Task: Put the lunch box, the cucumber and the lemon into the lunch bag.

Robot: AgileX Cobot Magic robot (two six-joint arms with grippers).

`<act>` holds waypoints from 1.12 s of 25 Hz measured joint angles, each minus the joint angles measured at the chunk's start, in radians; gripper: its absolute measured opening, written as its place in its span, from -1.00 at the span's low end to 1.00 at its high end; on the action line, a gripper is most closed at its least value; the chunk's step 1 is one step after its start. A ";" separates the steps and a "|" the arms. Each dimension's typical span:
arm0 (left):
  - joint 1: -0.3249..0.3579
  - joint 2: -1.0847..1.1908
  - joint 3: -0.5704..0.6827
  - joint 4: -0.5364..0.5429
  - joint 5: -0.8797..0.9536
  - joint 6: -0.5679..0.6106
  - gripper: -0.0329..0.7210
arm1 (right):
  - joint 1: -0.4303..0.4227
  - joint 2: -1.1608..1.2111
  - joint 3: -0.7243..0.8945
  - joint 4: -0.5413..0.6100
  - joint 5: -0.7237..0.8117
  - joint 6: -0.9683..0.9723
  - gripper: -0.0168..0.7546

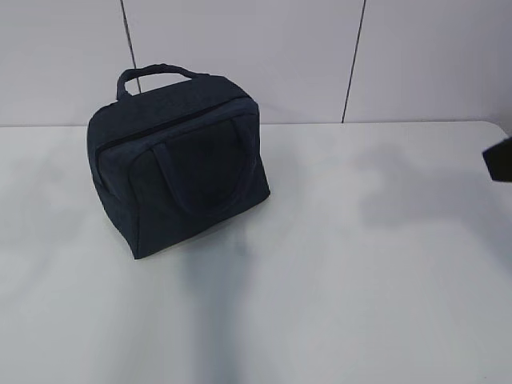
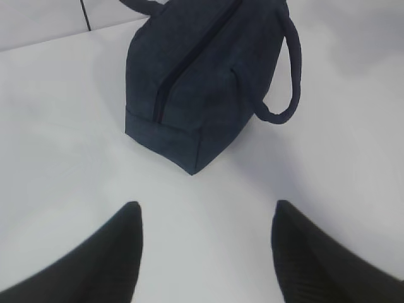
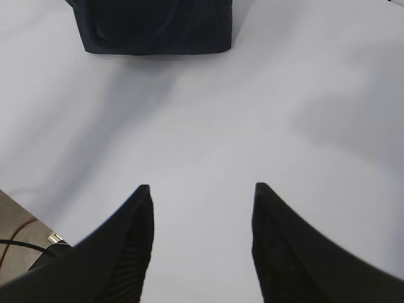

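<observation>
The dark navy lunch bag (image 1: 178,164) stands on the white table left of centre, its zipper closed along the top and its two loop handles showing. My left gripper (image 2: 206,211) hangs open above bare table, well short of the lunch bag (image 2: 202,82), with nothing between its fingers. My right gripper (image 3: 201,189) is also open and empty over bare table, the lunch bag (image 3: 154,25) far ahead at the top edge. Only a dark piece of the right arm (image 1: 499,158) shows at the exterior view's right edge. The lunch box, the cucumber and the lemon are out of view.
The white table (image 1: 360,280) spreads wide around the bag, with a pale panelled wall behind it. In the right wrist view the table's near edge, a brown floor and cables (image 3: 25,243) show at the lower left.
</observation>
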 joint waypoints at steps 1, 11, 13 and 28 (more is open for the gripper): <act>0.000 -0.028 0.018 0.003 0.001 -0.004 0.32 | 0.000 -0.036 0.023 0.001 0.000 -0.001 -0.01; 0.000 -0.294 0.125 0.098 0.052 -0.098 0.32 | 0.000 -0.410 0.291 0.004 -0.016 0.037 -0.01; 0.000 -0.332 0.130 0.105 0.066 -0.107 0.32 | 0.000 -0.479 0.333 0.004 -0.016 0.047 -0.01; 0.000 -0.593 0.185 0.287 0.209 -0.259 0.32 | 0.000 -0.790 0.442 -0.062 0.079 0.149 -0.01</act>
